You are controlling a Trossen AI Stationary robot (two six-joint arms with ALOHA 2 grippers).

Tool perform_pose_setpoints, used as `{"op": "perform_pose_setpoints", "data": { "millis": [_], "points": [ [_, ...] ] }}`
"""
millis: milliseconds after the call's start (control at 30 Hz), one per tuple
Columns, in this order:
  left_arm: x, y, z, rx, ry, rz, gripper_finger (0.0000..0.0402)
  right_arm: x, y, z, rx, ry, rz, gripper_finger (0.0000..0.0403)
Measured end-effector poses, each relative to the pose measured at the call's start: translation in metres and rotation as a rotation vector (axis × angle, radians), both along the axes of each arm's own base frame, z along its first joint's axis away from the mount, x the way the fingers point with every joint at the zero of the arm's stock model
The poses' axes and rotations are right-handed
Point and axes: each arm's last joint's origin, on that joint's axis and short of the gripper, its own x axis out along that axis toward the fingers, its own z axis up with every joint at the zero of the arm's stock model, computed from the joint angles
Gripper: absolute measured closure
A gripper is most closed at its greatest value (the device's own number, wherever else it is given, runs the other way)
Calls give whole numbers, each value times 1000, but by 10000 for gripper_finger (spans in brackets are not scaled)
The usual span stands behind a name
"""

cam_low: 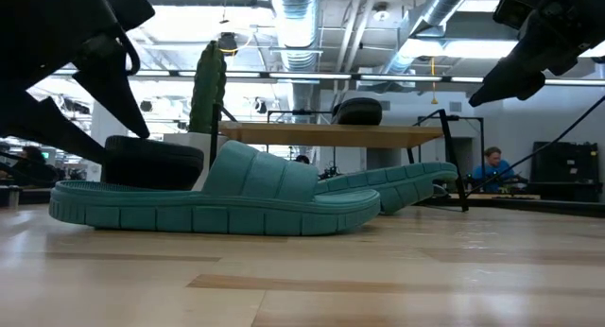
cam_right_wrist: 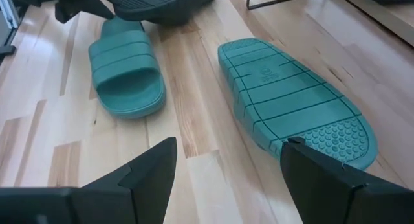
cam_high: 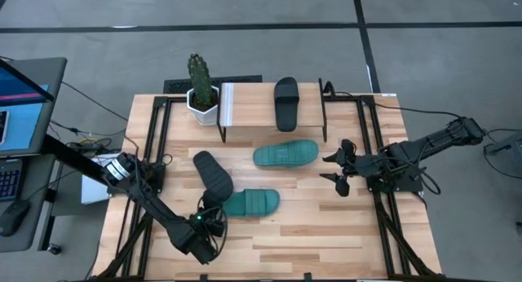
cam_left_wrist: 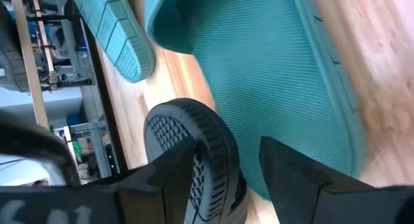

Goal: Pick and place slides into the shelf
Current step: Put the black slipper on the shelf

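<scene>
While the left gripper (cam_high: 214, 219) is still part open around the diagonal black slide (cam_high: 214, 174), the right gripper (cam_high: 342, 168) gapes.

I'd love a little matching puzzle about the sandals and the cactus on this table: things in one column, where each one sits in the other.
Things:
1. black sandal
2. other black sandal
3. upside-down green sandal
4. cactus

Places:
A. sole up on the bare table
B. in a white pot beside the shelf
C. on top of the shelf
D. between the left gripper's open fingers

Pairs: 1-C, 2-D, 3-A, 4-B
</scene>
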Motion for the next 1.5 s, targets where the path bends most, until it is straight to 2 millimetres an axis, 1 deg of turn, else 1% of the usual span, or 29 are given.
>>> {"op": "perform_pose_setpoints", "data": {
  "millis": [367,600,667,700,733,800,833,967,1133,1233,1333,1433,1500],
  "points": [
    [6,14,1,36,21,48,234,0,0,0,-1,2,0,142],
    [14,24,1,-14,18,126,239,0,0,-1,-3,7,0,142],
    [16,26,1,-40,23,153,257,0,0,-1,-3,8,0,142],
    [17,28,1,-51,16,170,274,0,0,-1,-3,8,0,142],
    [18,29,1,-58,6,186,295,0,0,-1,-3,8,0,142],
    [20,32,1,-75,-1,212,351,0,0,-1,-3,8,0,142],
    [21,33,2,-89,4,228,370,0,0,-1,-3,8,0,142],
    [25,32,8,-107,5,247,371,0,0,-1,-3,7,0,142],
    [27,34,28,-51,52,281,371,0,0,-1,-3,7,-1,142],
    [24,36,48,21,87,320,371,0,0,-1,-3,7,-1,142],
    [24,36,68,74,81,340,371,0,0,-1,-3,8,-1,142],
    [29,34,85,36,31,307,371,-1,0,-1,-5,11,-1,142],
    [30,33,102,-3,-7,305,371,-1,0,-1,-6,14,-1,142]
  ]
}}
